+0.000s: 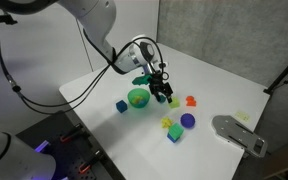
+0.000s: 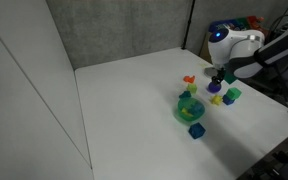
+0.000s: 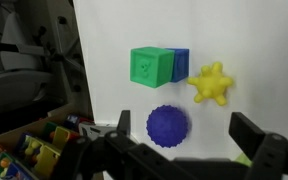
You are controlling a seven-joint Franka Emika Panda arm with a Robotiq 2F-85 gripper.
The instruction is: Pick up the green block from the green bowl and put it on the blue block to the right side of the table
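Observation:
The green block sits on top of the blue block on the white table. The pair also shows in both exterior views, the green block. My gripper is open and empty, hanging above the table over a purple ball. In the exterior views the gripper is raised between the green bowl and the blocks. What lies in the bowl is too small to tell.
A yellow spiky ball lies next to the blue block. A second blue cube sits by the bowl. An orange toy lies behind. A grey object lies near the table edge. A bin of toys stands beyond the table edge.

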